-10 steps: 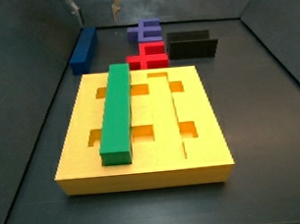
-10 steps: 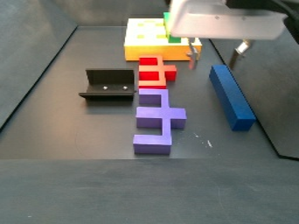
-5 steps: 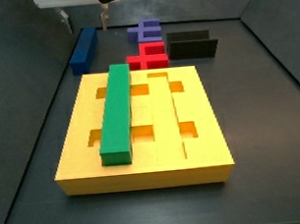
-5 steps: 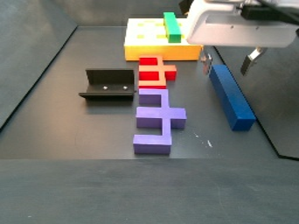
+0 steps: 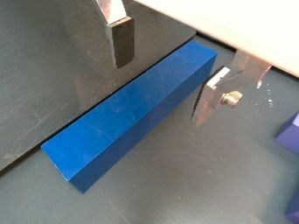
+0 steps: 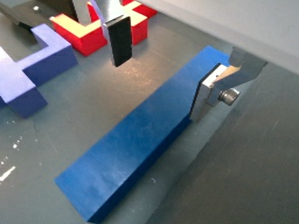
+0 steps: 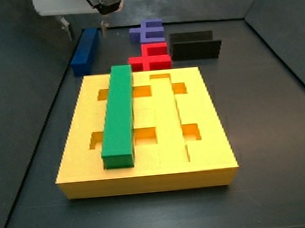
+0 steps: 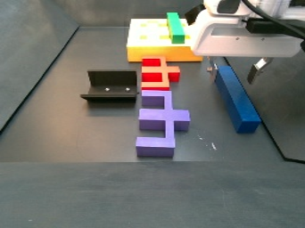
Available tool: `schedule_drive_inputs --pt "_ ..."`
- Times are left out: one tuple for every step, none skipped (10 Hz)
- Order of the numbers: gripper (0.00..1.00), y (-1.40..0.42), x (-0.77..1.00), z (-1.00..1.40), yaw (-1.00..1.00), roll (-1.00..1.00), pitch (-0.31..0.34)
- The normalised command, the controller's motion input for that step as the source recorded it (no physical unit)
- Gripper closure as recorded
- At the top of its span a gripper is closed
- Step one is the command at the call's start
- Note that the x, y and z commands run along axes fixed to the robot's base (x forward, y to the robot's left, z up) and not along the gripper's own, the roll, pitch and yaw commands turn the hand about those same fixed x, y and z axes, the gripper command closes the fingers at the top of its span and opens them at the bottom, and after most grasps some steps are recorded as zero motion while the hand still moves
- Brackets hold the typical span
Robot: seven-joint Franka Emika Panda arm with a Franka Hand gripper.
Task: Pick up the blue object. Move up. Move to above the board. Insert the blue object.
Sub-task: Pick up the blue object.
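The open claw (image 5: 163, 74) straddles the blue object (image 5: 135, 118), which lies on the desk (image 8: 71, 89) well apart from the board (image 7: 150, 136). Nothing is grasped yet; lifting, carrying and insertion remain.

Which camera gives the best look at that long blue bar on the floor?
A wrist view shows the blue object best: nearly its whole length, with the gripper open astride its middle. A side view shows it partly behind the fingers; another side view shows it small and far off.
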Motion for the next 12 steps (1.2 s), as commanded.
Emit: schedule_drive_inputs --pt "0.0 0.0 0.0 -0.29 0.0 0.12 0.0" --pt "0.0 -0.03 0.0 -0.33 0.0 0.13 0.0" --pt "0.0 0.0 0.0 -0.35 -0.03 0.15 0.0" --pt "0.0 0.0 0.0 -0.25 -0.07 0.13 0.0" --pt "0.0 0.0 -0.01 -0.26 -0.07 0.12 0.0" --pt "0.0 0.0 0.0 -0.27 -0.05 0.11 0.0" --pt "0.0 0.0 0.0 -0.26 -0.01 0.11 0.0" --pt "0.0 0.0 0.02 -0.18 -0.01 0.09 0.0" --pt "0.0 0.03 0.0 -0.01 0.0 0.04 0.0" --pt "0.0 0.09 0.0 0.0 0.0 0.0 0.0" --pt "0.0 0.09 0.0 0.0 0.0 0.0 0.0" --pt "0.0 0.0 0.0 0.0 0.04 0.0 0.0"
